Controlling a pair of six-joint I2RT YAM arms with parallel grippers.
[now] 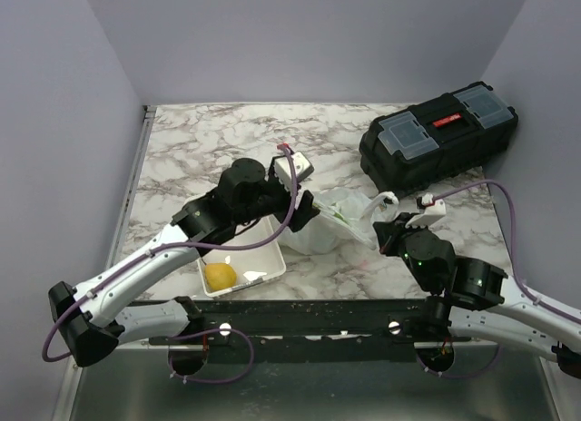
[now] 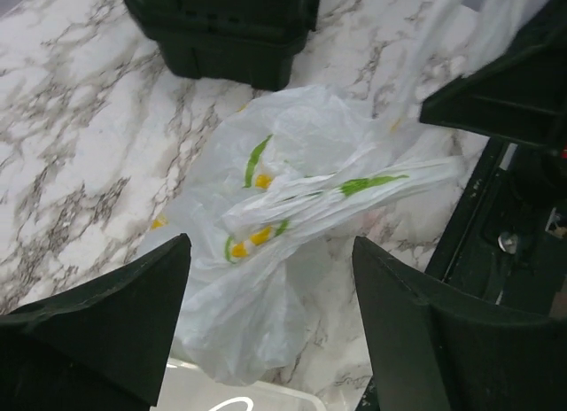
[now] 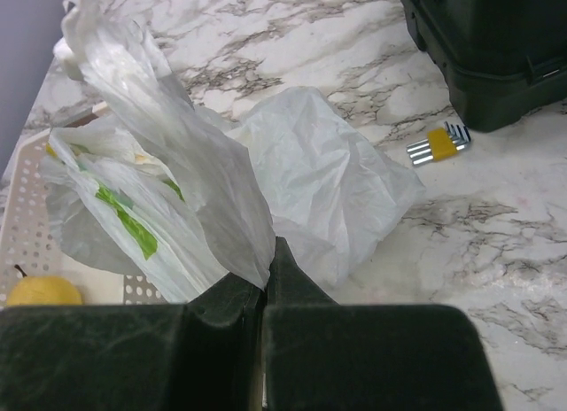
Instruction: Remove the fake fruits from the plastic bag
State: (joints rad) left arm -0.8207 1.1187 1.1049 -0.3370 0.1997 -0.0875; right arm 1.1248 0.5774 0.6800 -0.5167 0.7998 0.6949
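Observation:
The plastic bag (image 1: 331,221) lies crumpled in the middle of the table, white with green and yellow print. No fake fruits show in the bag in any view; the bag's inside is hidden. My left gripper (image 1: 304,212) hangs open over the bag (image 2: 292,207), its jaws wide apart (image 2: 270,243) and empty. My right gripper (image 1: 383,223) is shut (image 3: 268,252) on a stretched strip of the bag (image 3: 177,145), holding that part lifted at the bag's right side.
A white perforated tray (image 1: 259,253) sits left of the bag, holding a yellow pear-like fruit (image 1: 220,276). A black toolbox (image 1: 440,135) stands at the back right. A yellow-handled hex key set (image 3: 434,145) lies near the toolbox.

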